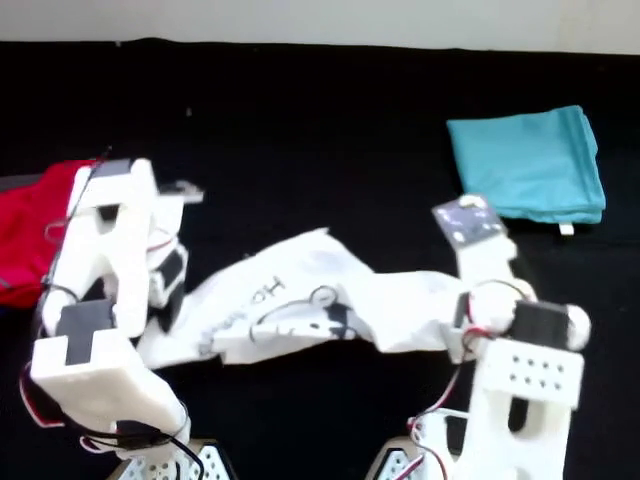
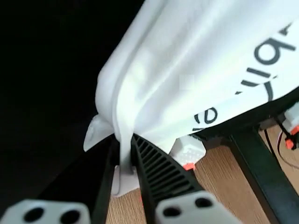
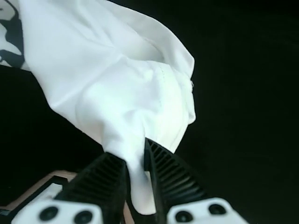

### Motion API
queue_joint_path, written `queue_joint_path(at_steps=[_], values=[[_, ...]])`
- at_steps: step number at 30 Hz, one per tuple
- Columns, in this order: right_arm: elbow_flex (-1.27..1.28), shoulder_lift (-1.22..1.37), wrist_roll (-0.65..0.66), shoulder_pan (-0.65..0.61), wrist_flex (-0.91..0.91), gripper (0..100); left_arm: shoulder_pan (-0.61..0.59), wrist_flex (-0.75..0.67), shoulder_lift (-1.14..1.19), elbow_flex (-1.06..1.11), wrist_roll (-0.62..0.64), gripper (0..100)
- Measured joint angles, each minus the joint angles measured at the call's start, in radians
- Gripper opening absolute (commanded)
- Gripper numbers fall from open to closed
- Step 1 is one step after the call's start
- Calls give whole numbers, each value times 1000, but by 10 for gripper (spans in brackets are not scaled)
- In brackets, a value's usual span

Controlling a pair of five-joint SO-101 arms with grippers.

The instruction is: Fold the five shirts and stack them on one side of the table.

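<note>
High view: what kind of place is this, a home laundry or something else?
Probably a robotics test bench: a black cloth-covered table, the left gripper and right gripper each pinching a crumpled white printed shirt, and a folded teal shirt set aside.

Black table cover [image 1: 300, 110] — pale wall [image 1: 320, 20] strip behind

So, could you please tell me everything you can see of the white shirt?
The white shirt looks like soft, thin cloth with dark lettering and a graphic printed on it. It is unfolded and crumpled, stretched across the black table between the two arms. The left gripper is shut on a bunched edge at one end, the right gripper on a gathered fold at the other. It does not touch the folded teal shirt.
</note>
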Motion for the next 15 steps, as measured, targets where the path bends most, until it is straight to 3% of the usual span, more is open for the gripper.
queue_joint_path(at_steps=[3,7,11,15], values=[[-17,92,-41,-58,0,6,-32,-2,-44,58,-69,51],[-29,152,-51,-81,0,6,-43,0,-141,63,-141,206],[-29,161,-51,-81,0,6,-17,2,-255,-20,-158,194],[-29,164,-52,-81,0,6,97,-83,-290,-195,-103,195]])
